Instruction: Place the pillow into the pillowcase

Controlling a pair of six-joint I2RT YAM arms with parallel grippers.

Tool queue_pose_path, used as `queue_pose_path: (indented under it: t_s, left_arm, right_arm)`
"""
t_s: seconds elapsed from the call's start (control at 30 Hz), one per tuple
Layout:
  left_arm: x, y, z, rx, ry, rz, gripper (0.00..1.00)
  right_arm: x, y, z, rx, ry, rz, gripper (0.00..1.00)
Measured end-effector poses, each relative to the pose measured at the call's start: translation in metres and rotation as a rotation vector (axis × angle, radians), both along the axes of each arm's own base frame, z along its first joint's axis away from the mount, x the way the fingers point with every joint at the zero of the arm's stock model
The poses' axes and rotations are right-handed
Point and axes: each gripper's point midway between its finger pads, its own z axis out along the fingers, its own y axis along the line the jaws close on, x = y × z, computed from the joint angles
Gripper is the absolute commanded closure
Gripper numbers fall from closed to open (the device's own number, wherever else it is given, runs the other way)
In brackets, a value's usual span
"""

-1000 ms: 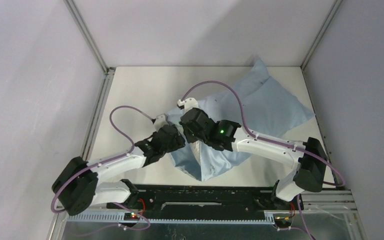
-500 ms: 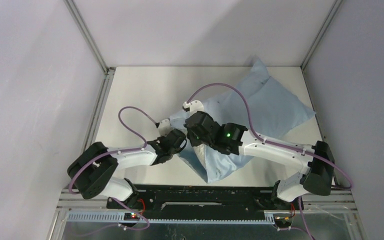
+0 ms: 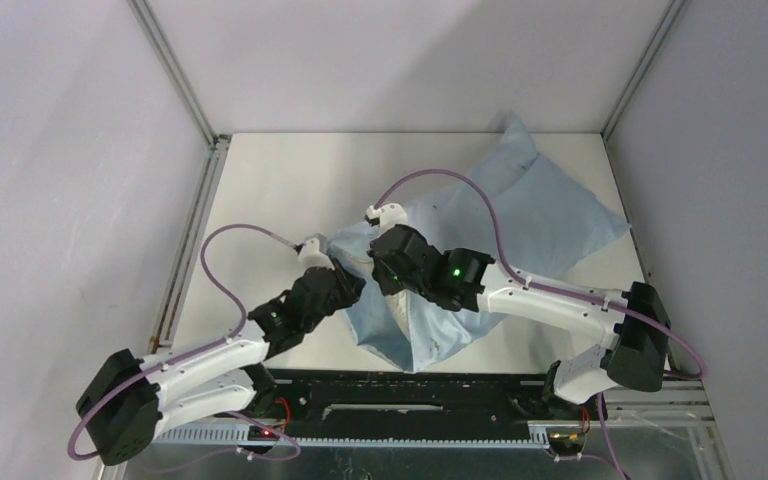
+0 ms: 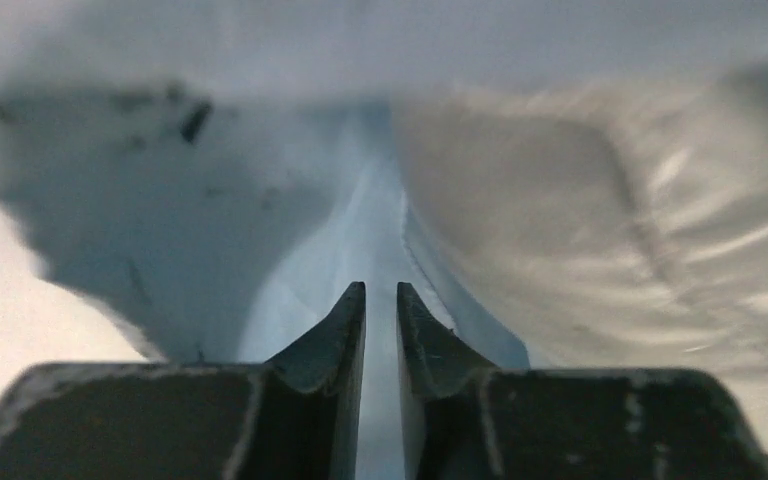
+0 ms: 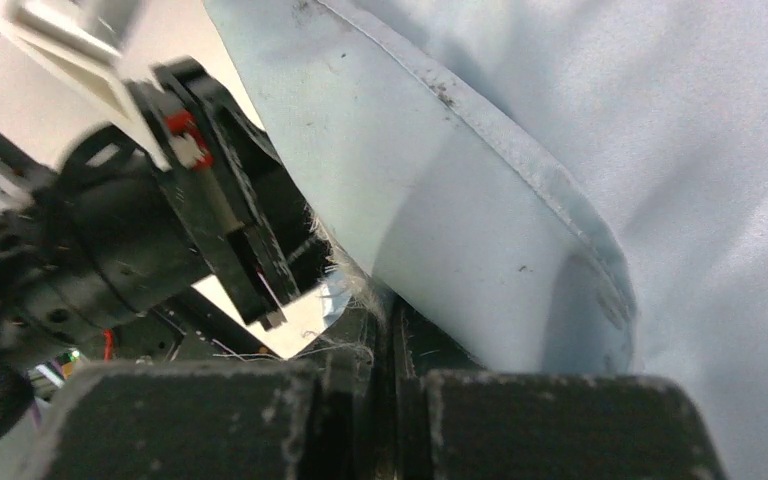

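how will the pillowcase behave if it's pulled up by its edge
Likely floppy: the pillowcase is creased and drapes in folds near the left gripper. Probably light, being so thin. Its stitched hem looks thicker, so less prone to slip.

- We see the pillowcase (image 3: 535,210) in light blue with tiny dark specks, right of centre.
- We see the pillow (image 4: 610,220) in off-white, right side of the left wrist view.
- The left arm (image 3: 210,355) and right arm (image 3: 550,300) look white with black joints.
- A green light (image 3: 453,268) glows mid-frame.
- The table (image 3: 280,190) reads cream-white.
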Motion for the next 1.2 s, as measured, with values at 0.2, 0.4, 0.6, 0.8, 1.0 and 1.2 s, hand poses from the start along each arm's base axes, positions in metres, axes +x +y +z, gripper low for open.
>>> queue_pose_path:
  t_s: [0.2, 0.4, 0.6, 0.8, 1.0, 1.2]
  left_arm:
    - [-0.014, -0.015, -0.019, -0.019, -0.028, -0.125, 0.44]
    - [-0.011, -0.016, -0.040, 0.096, -0.018, -0.112, 0.22]
    - [-0.003, 0.001, -0.063, 0.300, 0.059, 0.022, 0.12]
    - [0.005, 0.008, -0.079, 0.417, 0.120, 0.122, 0.26]
    - [0.011, 0.016, -0.099, 0.550, 0.163, 0.162, 0.64]
    - [0.018, 0.013, -0.099, 0.541, 0.140, 0.195, 0.98]
  right_arm:
    - [-0.004, 0.009, 0.010, 0.076, 0.030, 0.019, 1.00]
    - [-0.006, 0.009, 0.024, 0.132, 0.039, 0.016, 1.00]
    - [-0.008, 0.005, 0.033, 0.160, 0.042, 0.005, 1.00]
    - [-0.007, 0.001, 0.034, 0.152, 0.021, -0.025, 1.00]
    - [-0.001, -0.012, 0.025, 0.089, -0.027, -0.094, 1.00]
    - [0.001, -0.018, 0.019, 0.132, -0.047, -0.151, 1.00]
